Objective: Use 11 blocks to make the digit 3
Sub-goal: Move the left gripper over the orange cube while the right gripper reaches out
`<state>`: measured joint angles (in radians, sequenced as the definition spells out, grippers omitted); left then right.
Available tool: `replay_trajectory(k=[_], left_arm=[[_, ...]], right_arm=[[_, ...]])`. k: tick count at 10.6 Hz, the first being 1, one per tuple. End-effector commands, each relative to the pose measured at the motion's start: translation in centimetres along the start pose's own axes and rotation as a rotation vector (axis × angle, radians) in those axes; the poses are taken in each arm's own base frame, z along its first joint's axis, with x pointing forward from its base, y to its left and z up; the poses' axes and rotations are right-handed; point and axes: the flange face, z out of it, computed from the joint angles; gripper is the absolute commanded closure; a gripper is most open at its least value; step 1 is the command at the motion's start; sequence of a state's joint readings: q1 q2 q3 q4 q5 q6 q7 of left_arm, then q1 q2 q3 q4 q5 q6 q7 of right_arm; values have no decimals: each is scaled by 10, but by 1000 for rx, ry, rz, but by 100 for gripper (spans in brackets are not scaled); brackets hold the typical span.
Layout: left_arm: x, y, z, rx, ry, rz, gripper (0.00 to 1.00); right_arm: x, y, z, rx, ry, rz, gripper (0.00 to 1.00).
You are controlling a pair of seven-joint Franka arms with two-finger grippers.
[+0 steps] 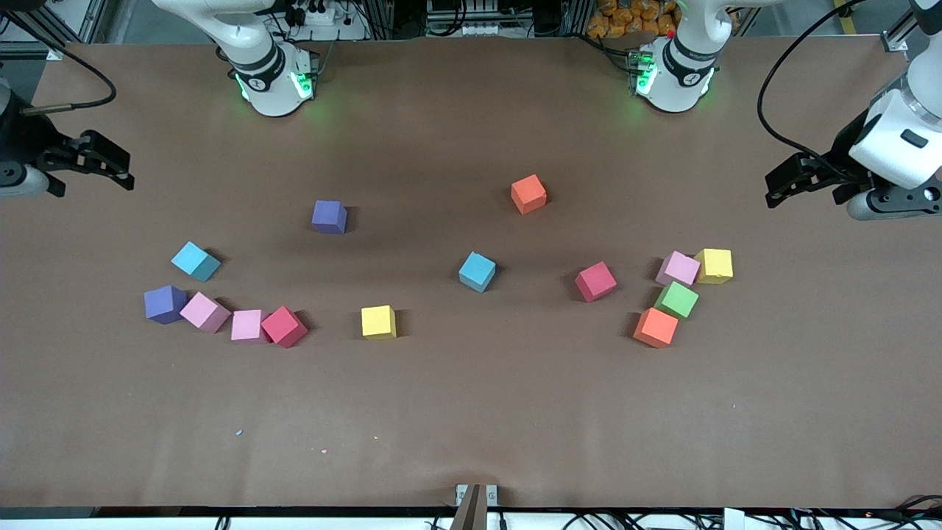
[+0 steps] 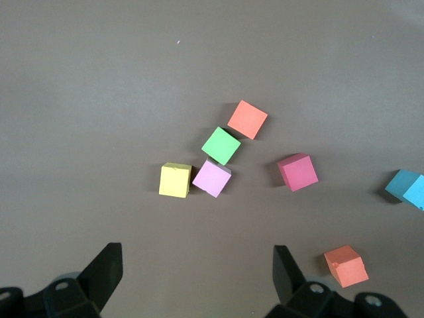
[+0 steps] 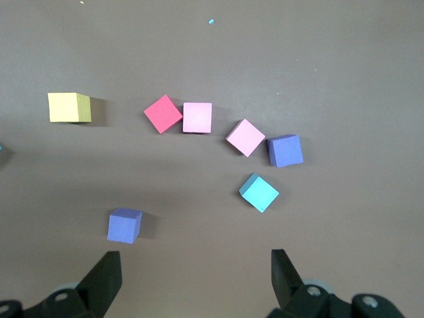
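Several blocks lie loose on the brown table; no digit 3 shows. Toward the right arm's end sit a purple block [image 1: 164,304], two pink ones [image 1: 204,311] [image 1: 246,326], a red one [image 1: 284,326], a light blue one [image 1: 196,260] and another purple one [image 1: 329,216]. Mid-table are yellow [image 1: 378,322], light blue [image 1: 477,271], orange [image 1: 528,193] and red [image 1: 595,281] blocks. Pink [image 1: 678,268], yellow [image 1: 714,266], green [image 1: 676,299] and orange [image 1: 655,327] blocks cluster toward the left arm's end. My left gripper [image 1: 778,185] [image 2: 197,255] and right gripper [image 1: 118,168] [image 3: 196,262] hang open and empty over the table's ends.
The two robot bases [image 1: 274,81] [image 1: 673,73] stand along the table's back edge. Tiny crumbs [image 1: 238,432] lie near the front edge, beside a small metal bracket [image 1: 476,495]. A black cable [image 1: 769,96] loops by the left arm.
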<state>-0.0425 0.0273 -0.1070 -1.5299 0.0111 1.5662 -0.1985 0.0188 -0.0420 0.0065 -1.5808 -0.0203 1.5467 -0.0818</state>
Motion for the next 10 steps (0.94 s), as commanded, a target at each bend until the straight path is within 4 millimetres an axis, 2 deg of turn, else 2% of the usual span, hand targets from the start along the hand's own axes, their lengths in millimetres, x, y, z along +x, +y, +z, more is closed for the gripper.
replay_trajectory(k=[1,3,4,7,10], left_arm=[[-12,0,-10,-17,1,9,0],[-10,3,-7,-28,-4,20,0],[-6,9,2,-42,-23,35,0],[4,63,41,-79,-63,100,0],[-5,114,68,-70,-89,16,0]], right_arm=[[2,2,-5,-15,-6,21,0],[1,2,-6,-16,-5,19,0],[2,2,-5,-15,-6,19,0],[1,3,-6,-16,-8,21,0],[0,5,-5,-14,-14,22,0]])
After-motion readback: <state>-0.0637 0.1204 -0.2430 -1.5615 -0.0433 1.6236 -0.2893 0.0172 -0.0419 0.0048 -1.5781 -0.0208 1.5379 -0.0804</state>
